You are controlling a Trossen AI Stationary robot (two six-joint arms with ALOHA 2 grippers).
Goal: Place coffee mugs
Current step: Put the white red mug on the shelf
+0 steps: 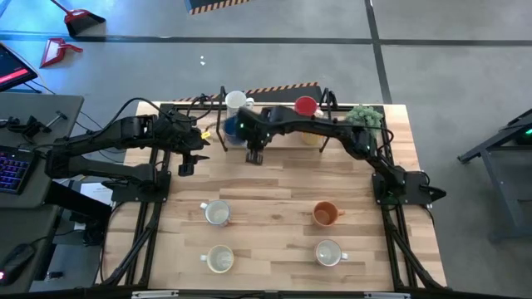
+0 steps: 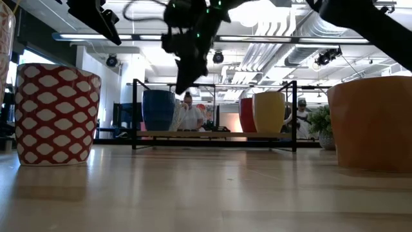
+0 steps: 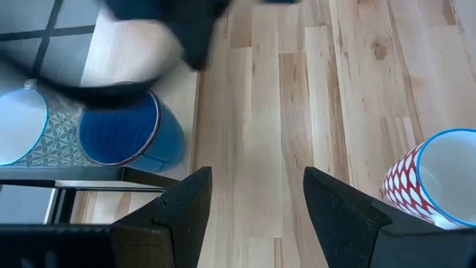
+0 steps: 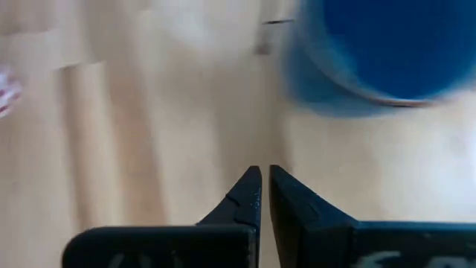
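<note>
Several mugs stand on the table. On the rack at the far edge are a blue mug (image 1: 233,131) (image 3: 123,138) (image 4: 379,52), a white one (image 1: 235,101), a red one (image 1: 306,106) and a yellow one (image 2: 269,113). Nearer stand an orange mug (image 1: 325,214) and three pale mugs (image 1: 216,213) (image 1: 220,259) (image 1: 329,252); one is red-patterned (image 2: 56,115) (image 3: 431,179). My right gripper (image 1: 255,156) (image 4: 262,175) hangs shut above bare wood just in front of the blue mug. My left gripper (image 1: 184,164) (image 3: 256,195) is open, to the left of it, over bare wood.
A black metal rack (image 2: 212,134) runs along the far edge and carries the far mugs. A small green plant (image 1: 363,116) stands at the far right corner. Bare wood (image 1: 266,191) lies between the rack and the near mugs. People show in the room behind the table.
</note>
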